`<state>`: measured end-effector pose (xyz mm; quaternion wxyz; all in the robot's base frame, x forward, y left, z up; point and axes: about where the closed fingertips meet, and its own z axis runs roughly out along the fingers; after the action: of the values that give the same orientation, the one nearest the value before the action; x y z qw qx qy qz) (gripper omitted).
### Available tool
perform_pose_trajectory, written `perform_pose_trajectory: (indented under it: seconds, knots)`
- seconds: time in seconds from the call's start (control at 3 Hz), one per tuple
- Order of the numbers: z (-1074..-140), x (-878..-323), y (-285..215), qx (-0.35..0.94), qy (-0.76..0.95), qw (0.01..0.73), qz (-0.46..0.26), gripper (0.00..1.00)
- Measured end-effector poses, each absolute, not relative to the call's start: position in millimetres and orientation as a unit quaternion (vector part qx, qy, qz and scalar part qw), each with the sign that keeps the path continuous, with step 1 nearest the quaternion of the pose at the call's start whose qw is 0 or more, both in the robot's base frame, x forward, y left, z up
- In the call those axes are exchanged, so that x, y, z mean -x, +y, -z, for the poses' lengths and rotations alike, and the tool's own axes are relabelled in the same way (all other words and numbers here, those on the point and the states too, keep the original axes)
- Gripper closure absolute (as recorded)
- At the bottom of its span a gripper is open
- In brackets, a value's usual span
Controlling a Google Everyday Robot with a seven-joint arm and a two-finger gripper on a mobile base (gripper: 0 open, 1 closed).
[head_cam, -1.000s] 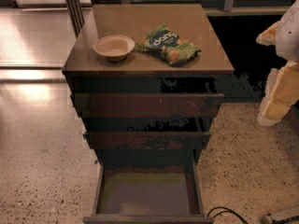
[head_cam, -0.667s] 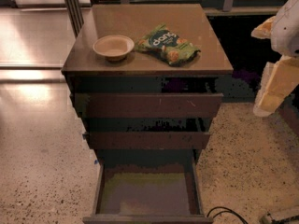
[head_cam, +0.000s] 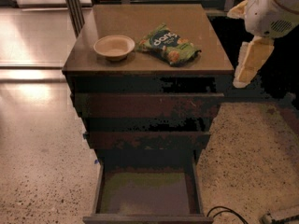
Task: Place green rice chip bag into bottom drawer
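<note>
**Jaws released and empty beside the cabinet, bag not yet picked up**

The jaws of the robot's white-bodied gripper [head_cam: 236, 48] stood released, their two cream-coloured fingers [head_cam: 250, 59] spread apart with nothing between them. The gripper hung off the right edge of the brown wooden tabletop [head_cam: 154, 17], well above its height and clear of the cabinet, probably so that it could swing in over the top without catching the corner.

The small crinkly green rice chip bag [head_cam: 167, 44] lay flat near the middle of the tabletop, logo upward, just beside a shallow beige bowl [head_cam: 114, 46] on its left and not touching it. The bag's right end faced the gripper, which left that side free for an approach away from the bowl.

Below, the deep dark-brown bottom drawer [head_cam: 148, 192] was pulled well out, its greenish-grey floor bare and exposed from above, ready to receive a drop. The two shallower drawers [head_cam: 147, 105] above it protruded far less and did not overhang that floor. By my judgement the task was at its start, with the grasp still to be made.
</note>
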<state>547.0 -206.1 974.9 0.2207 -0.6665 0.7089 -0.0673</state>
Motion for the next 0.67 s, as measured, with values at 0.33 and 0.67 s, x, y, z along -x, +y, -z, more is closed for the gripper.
perform_pose_trajectory:
  seconds: [0.33,0.67]
  knots:
    - [-971.5,-585.0,-188.9,0.689,0.680,0.241,0.064,0.00]
    - [-971.5,-585.1,-188.8,0.689,0.680,0.241,0.064,0.00]
